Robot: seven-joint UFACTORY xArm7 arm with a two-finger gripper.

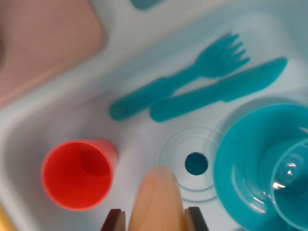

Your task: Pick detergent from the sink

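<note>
Here the gripper (156,219) has its two dark fingers closed against either side of the peach detergent bottle (158,199), gripping it upright over the sink (144,62) floor, between the red cup (78,174) and the drain (196,163).

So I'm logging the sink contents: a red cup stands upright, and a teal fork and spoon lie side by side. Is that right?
One thing is wrong: beside the teal fork lies a teal knife, not a spoon, as the wrist view shows. The red cup does stand upright in the sink, and the two utensils lie side by side.
</note>
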